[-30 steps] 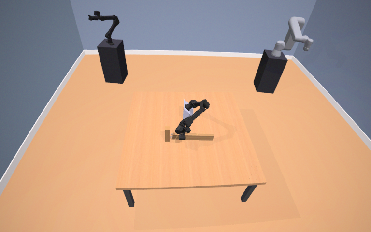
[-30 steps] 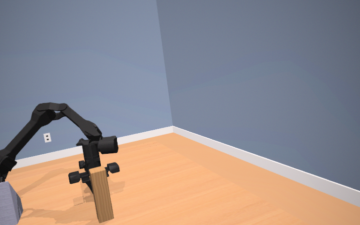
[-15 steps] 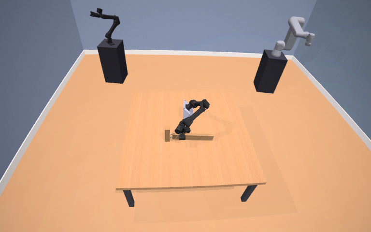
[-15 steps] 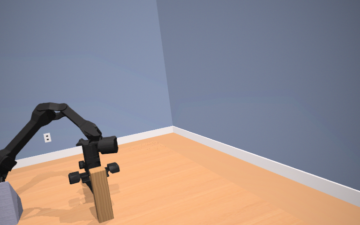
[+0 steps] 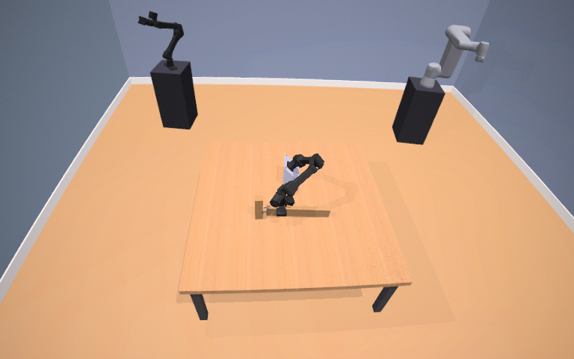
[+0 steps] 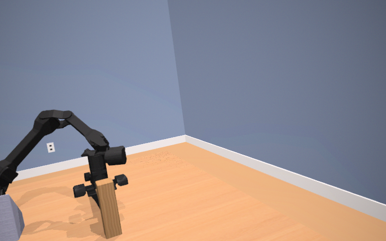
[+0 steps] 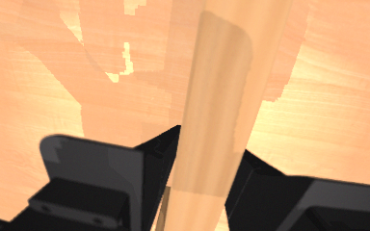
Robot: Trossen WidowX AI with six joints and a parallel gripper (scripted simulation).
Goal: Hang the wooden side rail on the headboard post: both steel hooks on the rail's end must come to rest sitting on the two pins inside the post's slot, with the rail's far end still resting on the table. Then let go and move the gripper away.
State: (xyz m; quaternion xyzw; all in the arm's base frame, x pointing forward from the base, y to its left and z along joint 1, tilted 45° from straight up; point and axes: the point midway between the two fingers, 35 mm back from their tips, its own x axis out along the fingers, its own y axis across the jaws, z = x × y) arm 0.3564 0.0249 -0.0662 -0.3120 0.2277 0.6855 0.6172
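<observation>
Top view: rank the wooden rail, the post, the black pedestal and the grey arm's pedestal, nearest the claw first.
1. Wooden rail, clamped in the claw.
2. Post, just left of it.
3. Black pedestal, far back left.
4. Grey arm's pedestal, far back right; close to third.

Black arm (image 6: 79, 127) arches in from left; gripper (image 6: 100, 190) clamped on wooden rail (image 6: 108, 209), rail's near end on table (image 6: 199, 204).

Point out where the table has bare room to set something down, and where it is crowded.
Bare patches: the table's whole near half up to its front edge, and the left strip beside the headboard post. Crowded: the middle, where the gripper clamps the side rail beside the post, with the arm's base behind.
</observation>
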